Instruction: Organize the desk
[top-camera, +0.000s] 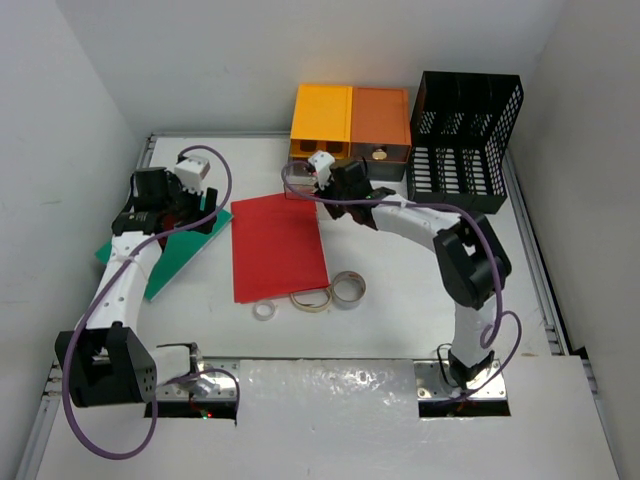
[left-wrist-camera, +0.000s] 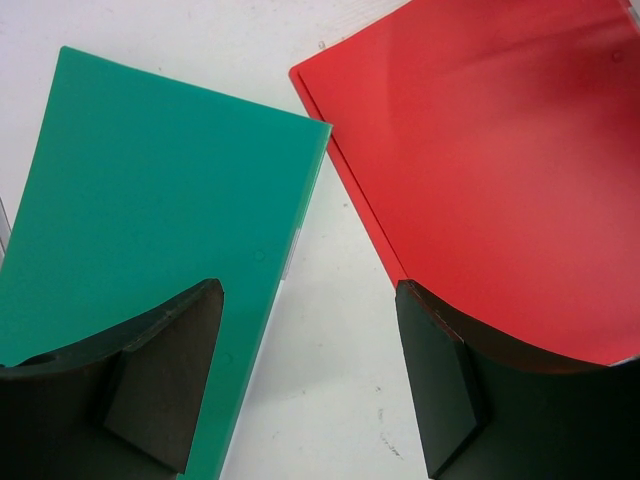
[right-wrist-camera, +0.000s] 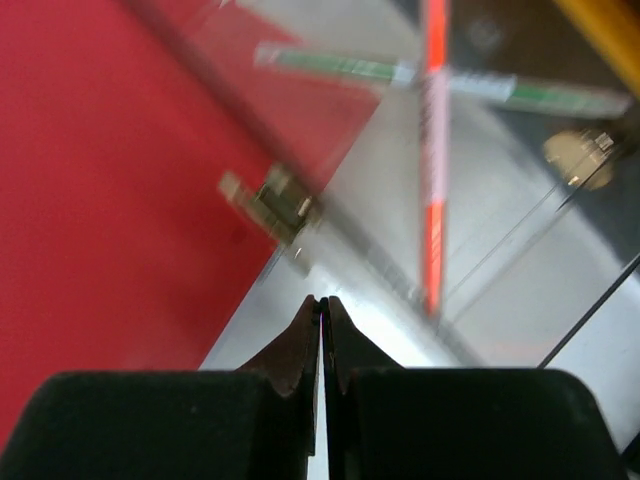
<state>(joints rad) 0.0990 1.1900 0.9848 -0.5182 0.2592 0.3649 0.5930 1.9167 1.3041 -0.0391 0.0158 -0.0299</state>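
Observation:
The white desk (top-camera: 400, 290) carries a green folder (top-camera: 160, 255) at the left and a red folder (top-camera: 277, 247) in the middle. My left gripper (top-camera: 185, 215) is open and empty, hovering over the bare strip of desk (left-wrist-camera: 330, 400) between the green folder (left-wrist-camera: 150, 210) and the red folder (left-wrist-camera: 490, 160). My right gripper (top-camera: 308, 183) is at the back by the drawer unit. In the right wrist view it (right-wrist-camera: 322, 300) is shut with nothing visible between the tips. It points at a clear container (right-wrist-camera: 400, 180) holding pens, blurred, beside the red folder (right-wrist-camera: 110, 200).
An orange-and-yellow drawer unit (top-camera: 350, 120) with a brass knob (right-wrist-camera: 580, 160) stands at the back. A black mesh file rack (top-camera: 465, 140) stands at the back right. Three tape rolls (top-camera: 348, 290) lie in front of the red folder. Metal rails (top-camera: 540, 270) edge the desk.

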